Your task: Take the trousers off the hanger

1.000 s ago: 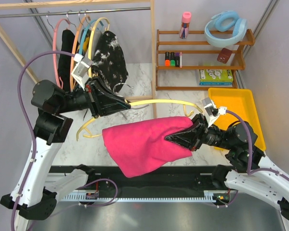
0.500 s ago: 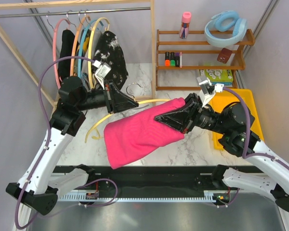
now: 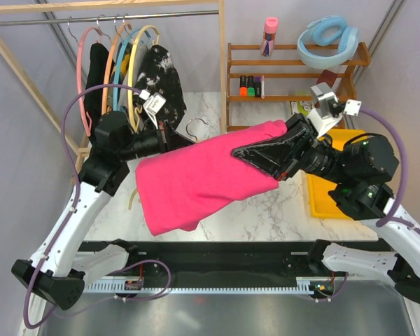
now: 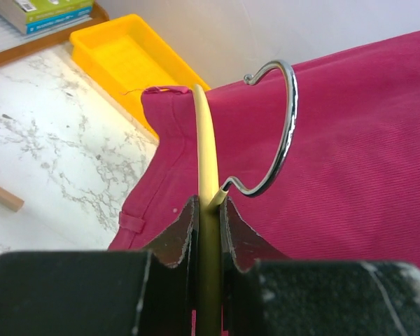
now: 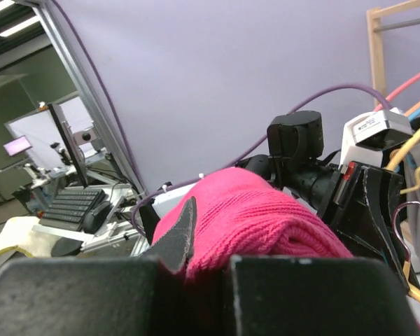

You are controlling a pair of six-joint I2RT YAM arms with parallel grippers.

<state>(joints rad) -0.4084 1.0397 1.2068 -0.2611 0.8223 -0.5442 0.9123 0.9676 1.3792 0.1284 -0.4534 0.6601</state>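
Trousers of magenta-pink soft fabric hang mid-frame above the marble desk, clamped in the right pincer. The left pincer grips the thin pale-yellow plastic hanger, which touches the fabric. Separation judged incomplete; pulling clear remains.

From above, I'm seeing the trousers hiding most of the hanger and the tips of the left gripper.

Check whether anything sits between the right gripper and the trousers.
Nothing visible does. The right gripper is shut directly on the trousers, with no gap or object between them. The left gripper clamps the hanger.
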